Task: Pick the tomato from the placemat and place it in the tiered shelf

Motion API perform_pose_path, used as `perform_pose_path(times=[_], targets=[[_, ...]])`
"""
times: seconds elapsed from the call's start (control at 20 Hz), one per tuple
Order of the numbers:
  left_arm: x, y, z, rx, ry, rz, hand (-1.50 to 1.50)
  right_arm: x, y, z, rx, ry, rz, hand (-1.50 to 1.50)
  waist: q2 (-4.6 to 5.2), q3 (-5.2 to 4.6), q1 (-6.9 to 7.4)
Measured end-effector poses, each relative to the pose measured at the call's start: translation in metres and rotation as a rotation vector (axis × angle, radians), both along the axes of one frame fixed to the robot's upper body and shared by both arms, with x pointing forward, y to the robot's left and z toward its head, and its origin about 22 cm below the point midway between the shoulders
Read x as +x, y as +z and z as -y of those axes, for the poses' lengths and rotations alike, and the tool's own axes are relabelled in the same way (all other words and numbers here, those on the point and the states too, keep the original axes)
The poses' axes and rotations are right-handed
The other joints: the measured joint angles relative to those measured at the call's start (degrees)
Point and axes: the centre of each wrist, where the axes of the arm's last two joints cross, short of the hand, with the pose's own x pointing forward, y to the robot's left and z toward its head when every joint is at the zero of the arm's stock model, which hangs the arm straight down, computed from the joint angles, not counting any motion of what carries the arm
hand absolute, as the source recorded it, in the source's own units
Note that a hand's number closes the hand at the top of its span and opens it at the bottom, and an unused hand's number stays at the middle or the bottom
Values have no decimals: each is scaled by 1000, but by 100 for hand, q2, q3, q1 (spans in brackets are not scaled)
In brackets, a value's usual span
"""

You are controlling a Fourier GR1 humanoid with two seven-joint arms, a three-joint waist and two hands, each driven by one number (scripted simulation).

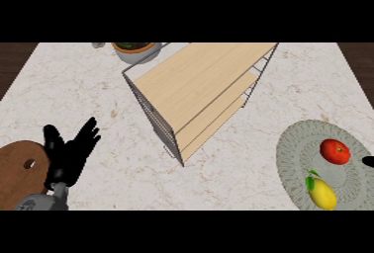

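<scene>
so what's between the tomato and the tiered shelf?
Head view: nothing stands between. From the tomato leftward there is only the placemat rim, then bare marble counter, up to the tiered shelf.

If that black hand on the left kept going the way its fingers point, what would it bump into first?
The left hand points up the view and slightly right, over bare counter. The path looks free at first; farther on it might meet the tiered shelf, though depth is unclear.

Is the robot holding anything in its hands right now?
No. The left hand is open with fingers up, holding nothing. The tomato lies untouched on the placemat. Only a dark tip of the right hand shows at the edge.
</scene>
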Motion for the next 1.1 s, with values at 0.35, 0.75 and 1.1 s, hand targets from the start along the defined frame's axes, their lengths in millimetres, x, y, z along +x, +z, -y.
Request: perform_pose_path(times=[0.35,0.75,1.1], targets=[[-4,4,-2,4,11,-5,0,24,-16,-18,0,31,-126,-150,-14,3,-45],[-4,0,-3,-5,17,-10,0,35,-41,-36,-35,31,-206,-150,-19,3,-80],[-8,-2,-9,-5,11,-8,0,45,-56,-46,-61,15,-237,-150,-22,4,-87]])
